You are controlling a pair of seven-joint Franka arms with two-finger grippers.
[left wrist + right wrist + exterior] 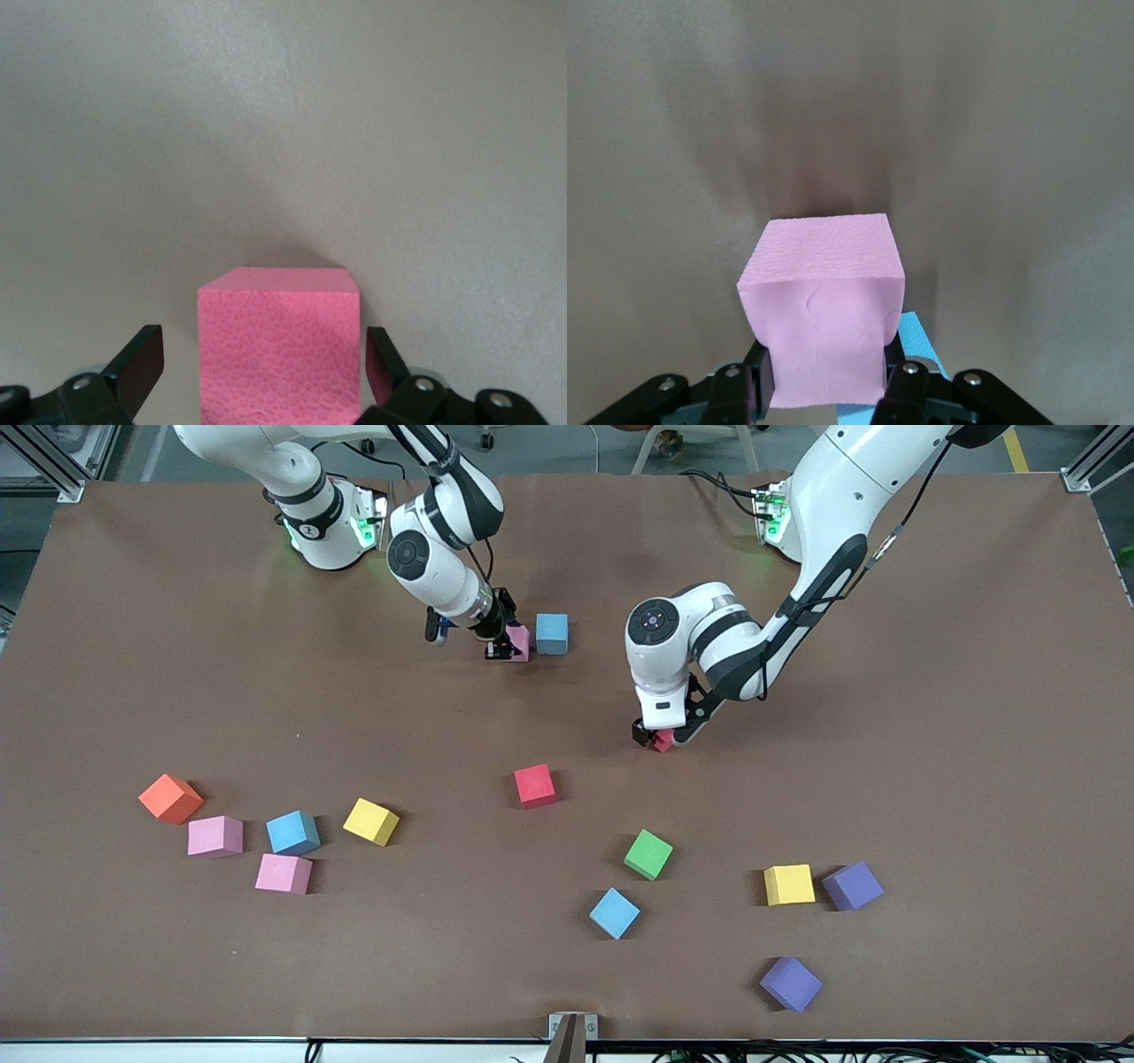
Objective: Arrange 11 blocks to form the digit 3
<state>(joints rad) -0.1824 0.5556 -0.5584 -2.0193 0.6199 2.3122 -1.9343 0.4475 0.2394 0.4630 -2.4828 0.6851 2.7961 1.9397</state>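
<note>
My right gripper is shut on a pink block, low over the table right beside a light blue block. In the right wrist view the pink block is squeezed between the right gripper fingers, with the light blue block at its edge. My left gripper is down at the table, open around a red block. The left wrist view shows that block, deep pink there, between the left gripper fingers with a gap on each side.
Loose blocks lie nearer the front camera: red, green, light blue, yellow, two purple. Toward the right arm's end: yellow, light blue, two pink, orange.
</note>
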